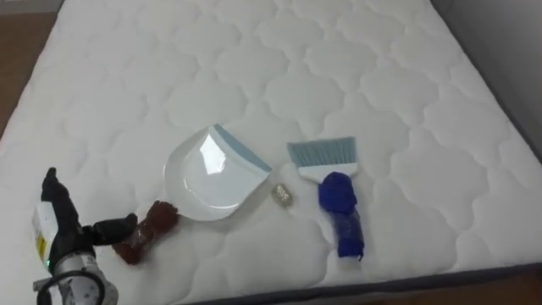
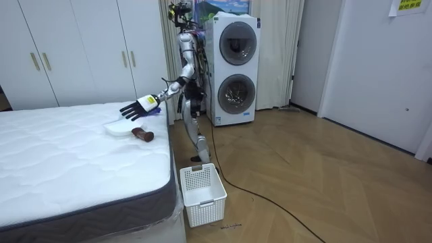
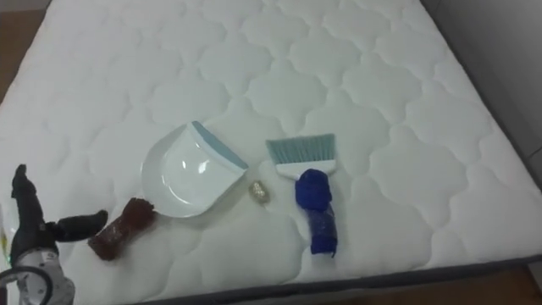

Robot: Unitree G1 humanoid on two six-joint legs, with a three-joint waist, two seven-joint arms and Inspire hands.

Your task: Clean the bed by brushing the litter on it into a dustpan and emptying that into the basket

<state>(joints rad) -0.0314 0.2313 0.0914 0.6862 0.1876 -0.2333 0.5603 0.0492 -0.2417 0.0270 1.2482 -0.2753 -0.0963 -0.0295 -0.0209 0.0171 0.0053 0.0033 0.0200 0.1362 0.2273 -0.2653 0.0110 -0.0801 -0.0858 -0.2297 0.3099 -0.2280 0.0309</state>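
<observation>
Bare white quilted mattress (image 1: 381,51) of the bed, no sheet on it; I stand at its edge with stacked white washing machines (image 2: 233,67) behind me and a white slatted plastic basket (image 2: 202,192) on the floor by the bed's corner. Tools lie near my edge of the bed, within reach. A round white plastic dustpan with a pale blue lip (image 1: 207,178) lies flat, its brown handle (image 1: 148,230) pointing toward me, which suits a pickup from my side. Just beside its lip sits a small crumpled scrap of litter (image 1: 282,196), the thing to be cleared. Beyond the scrap lies a hand brush with pale blue bristles and a dark blue handle (image 1: 339,199). My left hand (image 1: 68,227) hovers just beside the brown handle, fingers spread, thumb reaching toward it and holding nothing; contact I cannot confirm. I judge that grasping the dustpan is the step in hand.
</observation>
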